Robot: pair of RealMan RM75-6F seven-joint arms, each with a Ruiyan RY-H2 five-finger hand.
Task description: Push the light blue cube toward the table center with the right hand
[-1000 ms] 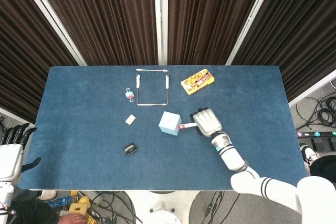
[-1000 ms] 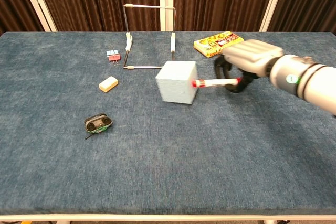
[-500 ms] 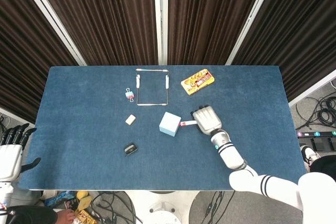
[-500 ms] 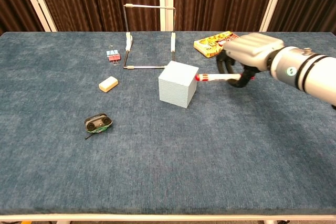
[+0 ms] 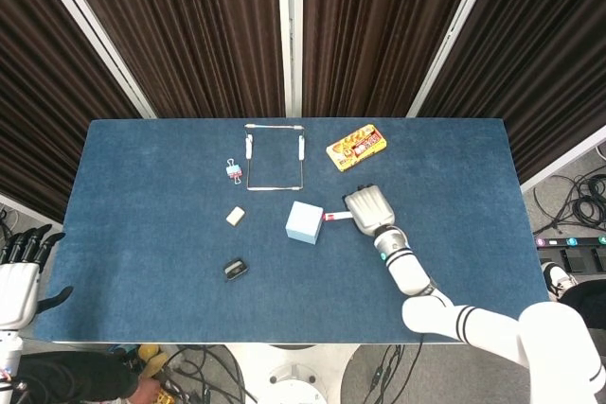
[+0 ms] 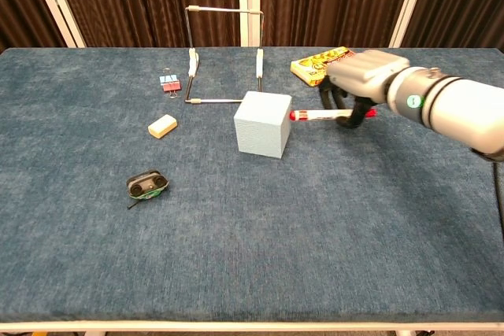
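The light blue cube (image 5: 304, 222) (image 6: 262, 123) stands on the blue table (image 5: 142, 234) a little right of its middle. Just to the cube's right is my right hand (image 5: 367, 210) (image 6: 366, 76), palm down, with its fingers curled around a red and white pen (image 5: 337, 217) (image 6: 319, 115). The pen's red tip reaches the cube's right side. My left hand (image 5: 19, 267) hangs off the table's left edge with its fingers spread and nothing in it.
A yellow snack box (image 5: 356, 148) (image 6: 327, 63) lies behind the right hand. A wire frame (image 5: 249, 147) (image 6: 192, 64) stands behind the cube, with a binder clip (image 5: 233, 171) beside it. A cream eraser (image 5: 236, 217) and a small black object (image 5: 235, 270) lie left of the cube.
My right hand with the pen has moved slightly toward the far side and left. The cube has turned a little and shifted slightly. The left hand has stayed put.
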